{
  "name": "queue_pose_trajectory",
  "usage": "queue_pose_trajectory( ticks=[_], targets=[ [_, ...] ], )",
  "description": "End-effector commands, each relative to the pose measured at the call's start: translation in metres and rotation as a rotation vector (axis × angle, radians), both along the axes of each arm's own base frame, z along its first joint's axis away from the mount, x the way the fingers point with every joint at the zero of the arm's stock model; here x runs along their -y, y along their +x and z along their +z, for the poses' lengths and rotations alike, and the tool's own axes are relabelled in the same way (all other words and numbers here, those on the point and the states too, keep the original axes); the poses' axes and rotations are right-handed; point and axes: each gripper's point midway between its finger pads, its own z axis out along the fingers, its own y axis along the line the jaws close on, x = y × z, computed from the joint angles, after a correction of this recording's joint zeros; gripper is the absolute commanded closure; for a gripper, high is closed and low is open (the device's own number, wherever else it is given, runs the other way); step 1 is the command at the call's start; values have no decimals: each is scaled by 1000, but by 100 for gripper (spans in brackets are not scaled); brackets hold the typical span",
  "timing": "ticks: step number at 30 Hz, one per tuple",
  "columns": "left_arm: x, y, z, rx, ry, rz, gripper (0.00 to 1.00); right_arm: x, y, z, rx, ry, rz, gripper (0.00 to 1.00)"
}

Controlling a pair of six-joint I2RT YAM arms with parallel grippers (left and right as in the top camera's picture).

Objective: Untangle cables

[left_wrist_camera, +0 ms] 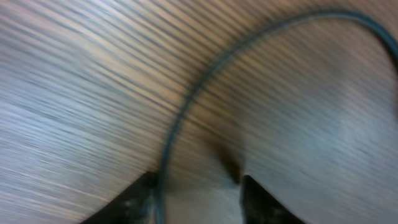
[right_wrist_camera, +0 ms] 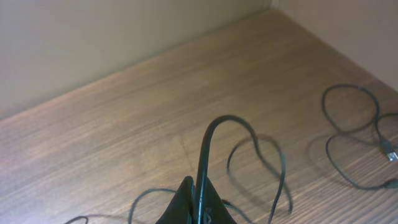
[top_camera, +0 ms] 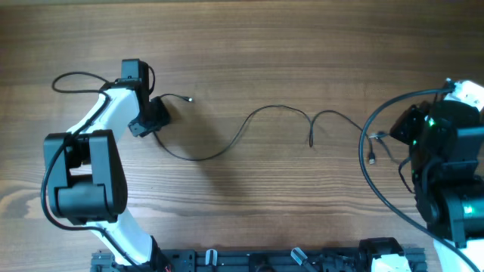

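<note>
Risk, left gripper [left_wrist_camera: 198,190]: jaws released, the long cable [left_wrist_camera: 171,134] runs beside one finger. If you close off-centre, you could miss it or pin it to the table [left_wrist_camera: 74,93].
Risk, right gripper [right_wrist_camera: 196,202]: clenched on the second cable [right_wrist_camera: 205,143]. A hard pull may tighten its loops.
Cables: you can count two, strung across the table between the arms. Any others near the right arm cannot be told.
Grippers: two.

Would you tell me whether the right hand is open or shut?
Shut: the right hand pinches a cable, which arches up from between its closed tips.
</note>
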Motion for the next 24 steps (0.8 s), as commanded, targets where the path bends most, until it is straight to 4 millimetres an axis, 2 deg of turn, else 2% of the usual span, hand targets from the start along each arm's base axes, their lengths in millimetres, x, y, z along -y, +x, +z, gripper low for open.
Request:
queue_pose_trajectory(
  ticks=[1,4,6,9,14,19,24],
  targets=[
    [35,-5,8,-51,-127,-87,0,0,5,-10,-13,61,-44,96],
    [51,11,42,18,-143,-129,0,1,7,-16,-11,120,-93,96],
    [75,22,67,85,-191,-175,0,6,5,-17,-6,127,-136,96],
    [114,31,91,159,-275,-199,0,17,-2,-16,1,102,-210,96],
    [187,29,101,206,-346,-237,0,33,-21,-10,21,75,-307,96],
    [272,9,110,260,-397,-301,0,43,-37,-3,35,30,-359,96],
    [329,-4,106,312,-419,-285,1,44,-44,-6,19,29,-360,96]
  ],
)
